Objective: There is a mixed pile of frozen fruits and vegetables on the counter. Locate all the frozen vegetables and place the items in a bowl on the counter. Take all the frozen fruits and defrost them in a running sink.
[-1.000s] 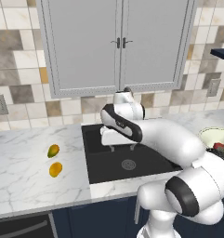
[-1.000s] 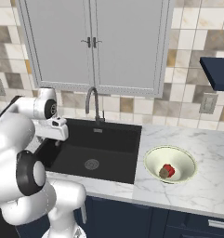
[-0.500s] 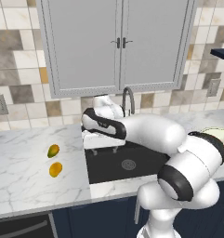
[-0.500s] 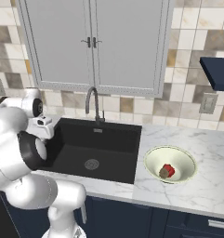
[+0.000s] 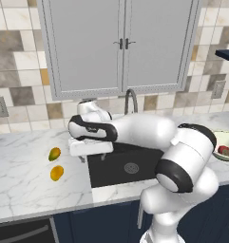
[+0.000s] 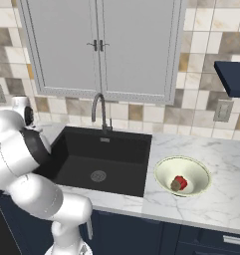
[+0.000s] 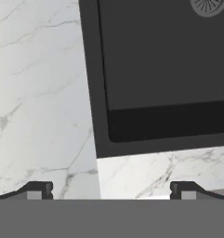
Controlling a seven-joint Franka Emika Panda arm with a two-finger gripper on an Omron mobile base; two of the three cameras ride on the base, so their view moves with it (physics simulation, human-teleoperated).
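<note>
Two yellow-orange frozen fruits, one (image 5: 54, 154) greener and one (image 5: 56, 172) nearer the front edge, lie on the white marble counter (image 5: 25, 190) left of the black sink (image 5: 113, 171). My gripper (image 5: 92, 157) hangs open and empty over the sink's left rim, just right of the fruits. Looking down from the hand, the fingertips (image 7: 39, 188) stand wide apart above the counter (image 7: 39, 93) and the sink's corner (image 7: 155, 69). The pale bowl (image 6: 161, 169) right of the sink (image 6: 116, 154) holds the red vegetable (image 6: 180, 181) and a grey-brown lump (image 6: 174, 187).
A dark gooseneck faucet (image 6: 98, 112) rises behind the basin, with the steel drain (image 6: 98, 175) below it. Grey wall cabinets (image 5: 123, 45) hang over the tiled backsplash. A navy shelf edge (image 6: 233, 77) juts out at the upper right. The arm's white links (image 5: 149, 133) span the sink.
The arm has swung left, from above the middle of the sink to its left rim, closer to the two fruits. The jaws stayed open and empty.
</note>
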